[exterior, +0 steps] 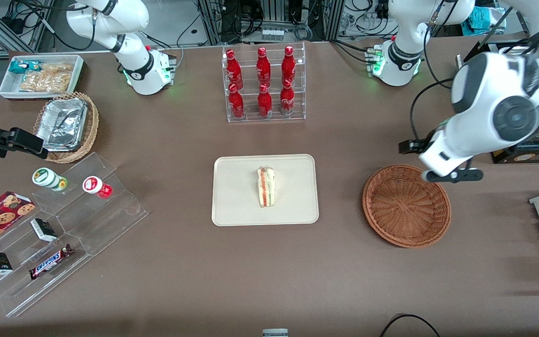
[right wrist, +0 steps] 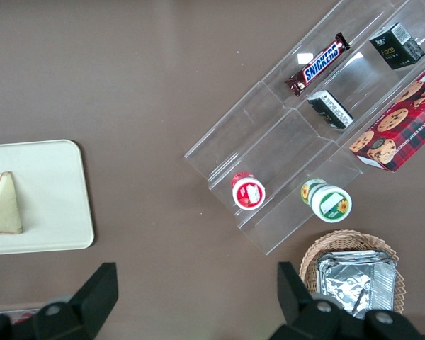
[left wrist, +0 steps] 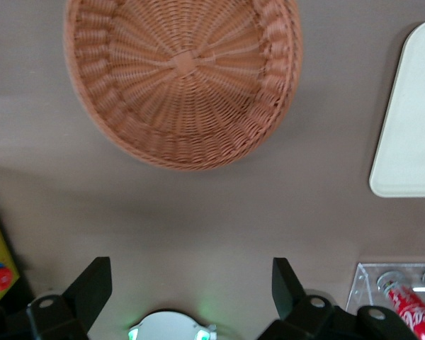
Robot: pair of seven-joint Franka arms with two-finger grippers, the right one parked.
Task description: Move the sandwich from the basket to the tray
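The clear-wrapped triangular white-bread sandwich (exterior: pixel 265 187) is lying on the cream rectangular plastic tray (exterior: pixel 232 206), the reddish-brown round wicker basket (exterior: pixel 406 205) is sitting empty, and the left gripper (left wrist: pixel 191 283) is hovering spread wide, holding nothing, so the task looks complete.

Six red cola bottles (exterior: pixel 263 79) stand in a clear acrylic rack (exterior: pixel 265 114); a Snickers bar (exterior: pixel 50 261) lies on a stepped acrylic riser (exterior: pixel 105 224).

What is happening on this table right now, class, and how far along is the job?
The sandwich already lies on the cream tray in the middle of the table. The reddish-brown wicker basket, toward the working arm's end, has nothing in it. The left arm's gripper is open and holds nothing; it hangs above the bare table beside the basket, on the side farther from the front camera. Judging by this layout, the move from basket to tray looks done.
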